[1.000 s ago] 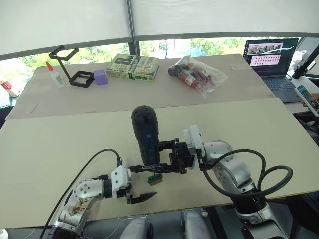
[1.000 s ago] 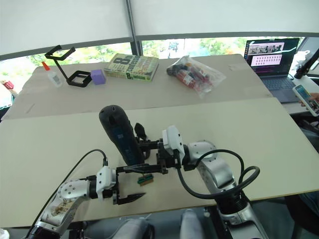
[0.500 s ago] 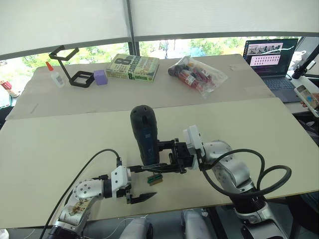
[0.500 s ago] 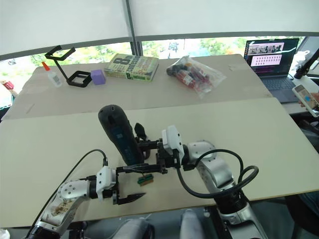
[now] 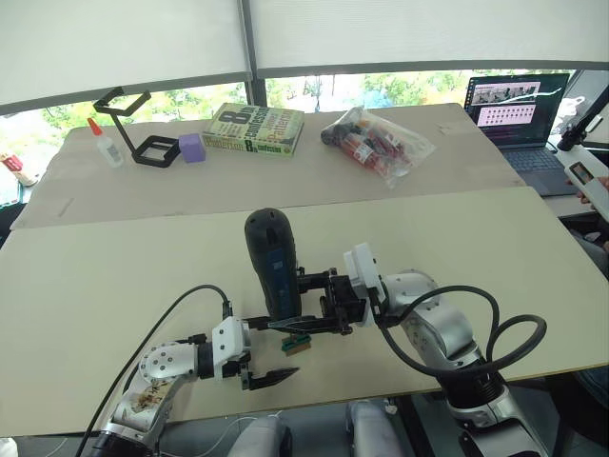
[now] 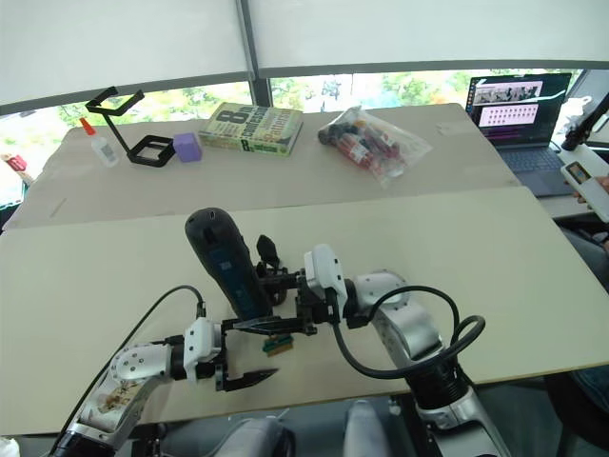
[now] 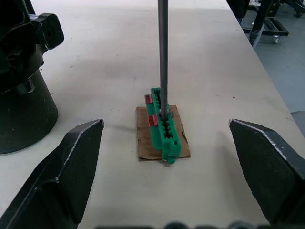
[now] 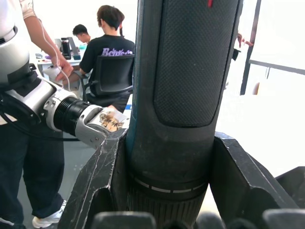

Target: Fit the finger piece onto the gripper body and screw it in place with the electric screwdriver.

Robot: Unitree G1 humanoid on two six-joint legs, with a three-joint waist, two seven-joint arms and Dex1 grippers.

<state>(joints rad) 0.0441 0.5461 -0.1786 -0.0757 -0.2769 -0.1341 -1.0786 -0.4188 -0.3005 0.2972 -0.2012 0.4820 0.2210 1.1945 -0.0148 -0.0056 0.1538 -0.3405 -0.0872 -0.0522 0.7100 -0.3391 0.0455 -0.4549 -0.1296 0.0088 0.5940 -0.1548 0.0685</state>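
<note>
Your one desk [image 5: 114, 276] fills the frame's middle. At lower centre, your right pincer [image 5: 309, 297] is clenched around the one screwdriver [image 5: 271, 257], held upright, its bit [image 7: 163, 57] resting on the single green block [image 7: 164, 131]. Your left pincer [image 5: 271, 350], lower left, is spread wide, released, flanking that block. One gripper body [image 7: 21, 81] stands just beside.

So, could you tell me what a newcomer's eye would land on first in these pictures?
Probably the electric screwdriver, held upright mid-table in the right gripper, with its thin bit set into a small green block on a brown pad. The left gripper hangs open around that block.
</note>
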